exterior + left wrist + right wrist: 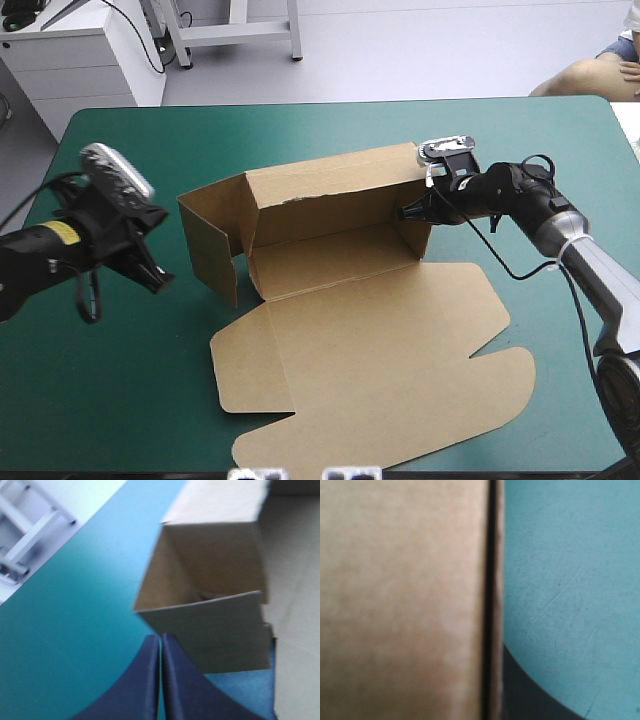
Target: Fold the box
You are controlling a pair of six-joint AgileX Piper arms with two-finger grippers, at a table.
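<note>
Right gripper [407, 213] fingers [520, 690] clamped on the box [340, 262] at its right end wall; one finger shows outside the board, the other is hidden. Left gripper [161, 641] fingers together, empty, near the box's raised left flap, not touching. Box sits mid-table on the teal-green cover [120, 400], back and end walls up, lid flat toward the near edge.

We are missing one finger of the right gripper [406, 212] behind the box [340, 205] wall it is clamping, whose board is covering most of the right wrist view, and in the left wrist view the box is running past the picture's edge.
</note>
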